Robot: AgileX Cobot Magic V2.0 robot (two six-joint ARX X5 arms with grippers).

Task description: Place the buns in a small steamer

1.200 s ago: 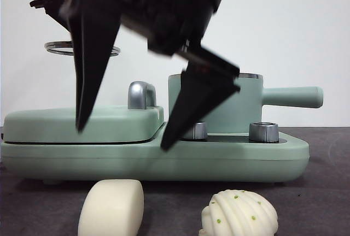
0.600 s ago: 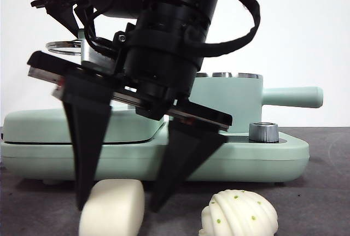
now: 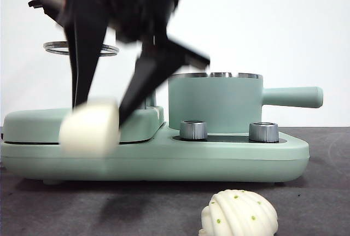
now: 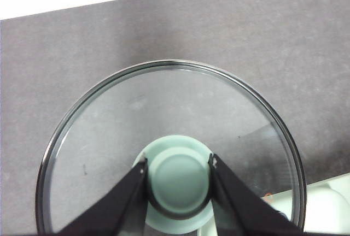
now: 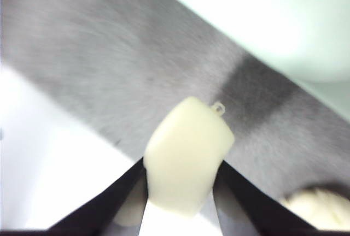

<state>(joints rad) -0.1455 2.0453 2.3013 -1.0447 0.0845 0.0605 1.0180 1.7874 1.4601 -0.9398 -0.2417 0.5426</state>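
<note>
Right gripper [image 5: 180, 184]: jaws closed against both sides of the smooth oblong bun [image 5: 187, 162], one jaw on each flank. In the front view the same bun [image 3: 90, 128] hangs clear of the table, in front of the flat grill plate [image 3: 82, 124]; bun and gripper [image 3: 98, 113] are motion-blurred, edges soft. Upper part of the arm is cut off by the frame top.

Left gripper [image 4: 178, 176]: jaws pinched on the green knob [image 4: 178, 177] of the glass lid [image 4: 109, 132]. Lid is held up in the air over the dark table [image 4: 273, 39]; its near rim is cut off at the frame edge. In the front view the lid's steel ring [image 3: 54, 46] shows clearly, partly behind the right arm.

Count: two buns. The second, ribbed bun with green dots [image 3: 239, 214], sits on the table in front of the cooker base [image 3: 219, 159], its bottom cropped; in the right wrist view it is a blurred pale patch [image 5: 311, 206].

One small steamer [image 3: 216, 102], uncovered, standing on the base with its handle [image 3: 292, 96] pointing sideways. Interior not visible. Two steel dials [image 3: 193, 129] in front of it.
</note>
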